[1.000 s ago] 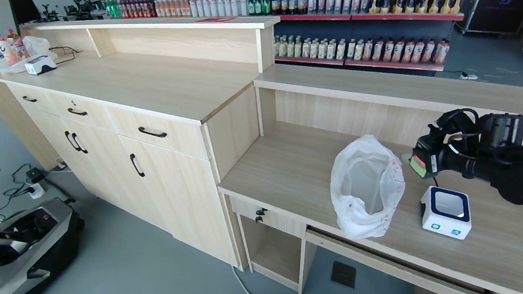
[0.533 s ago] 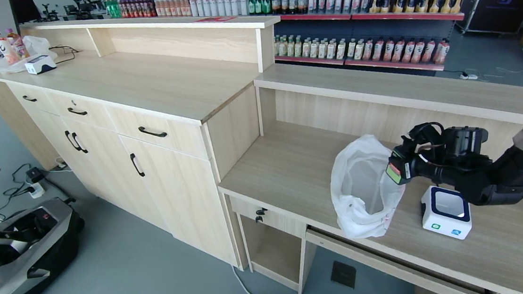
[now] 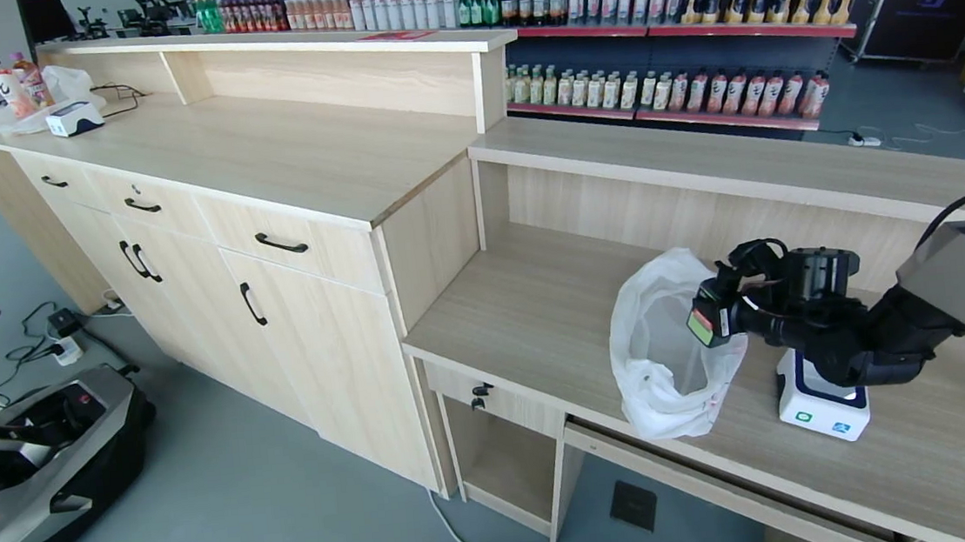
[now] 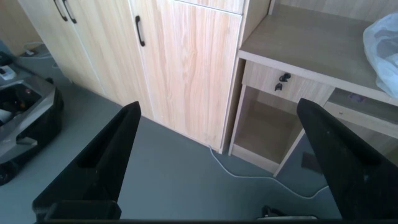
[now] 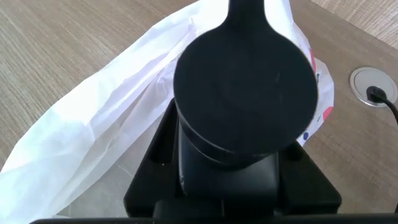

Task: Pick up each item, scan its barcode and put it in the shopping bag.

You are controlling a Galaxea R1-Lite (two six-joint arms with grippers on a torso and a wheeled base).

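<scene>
My right gripper point(image 3: 720, 313) is shut on a dark cylindrical item point(image 3: 702, 325) with a red and green label, holding it sideways at the mouth of the white shopping bag point(image 3: 662, 351). In the right wrist view the item's round black end point(image 5: 245, 93) hangs over the crumpled bag point(image 5: 106, 137). The white barcode scanner point(image 3: 819, 407) stands on the desk just right of the bag, partly behind the arm. My left gripper point(image 4: 217, 155) is open, its two black fingers wide apart above the grey floor beside the desk's open cubby point(image 4: 267, 130).
The bag and scanner rest on a low wooden desk point(image 3: 538, 301) with a raised back wall. A taller counter point(image 3: 280, 149) with drawers stands to the left. A cable grommet point(image 5: 371, 79) sits in the desk beside the bag. Drink shelves point(image 3: 651, 3) line the back.
My right arm has carried the item leftward and slightly down, from above the scanner to the bag's mouth. The bag and scanner have not moved.
</scene>
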